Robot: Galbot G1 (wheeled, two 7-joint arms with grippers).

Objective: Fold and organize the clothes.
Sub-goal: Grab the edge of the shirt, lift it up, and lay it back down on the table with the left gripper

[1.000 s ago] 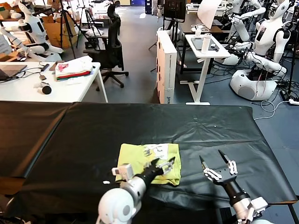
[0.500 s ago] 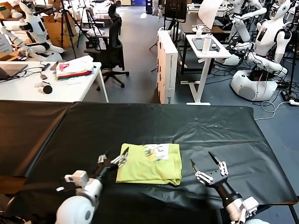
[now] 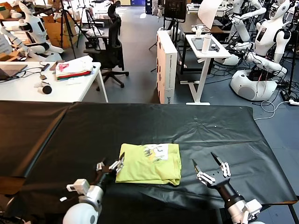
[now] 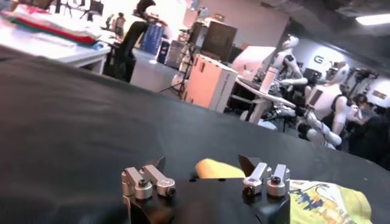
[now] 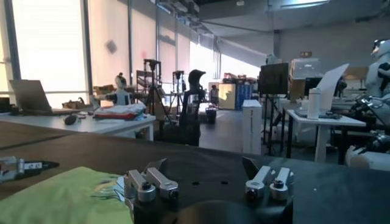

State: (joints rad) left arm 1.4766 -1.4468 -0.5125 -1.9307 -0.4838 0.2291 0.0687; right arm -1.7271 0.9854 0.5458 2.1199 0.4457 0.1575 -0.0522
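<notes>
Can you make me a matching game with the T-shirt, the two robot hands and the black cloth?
Things:
1. lime T-shirt
2. left hand
3. right hand
4. black table cover

States:
A. open, apart from the shirt on the side near the white robots
B. spread over the whole table
C. folded into a square, label on top
D. open, right at the shirt's edge

Pairs: 1-C, 2-D, 3-A, 4-B
</notes>
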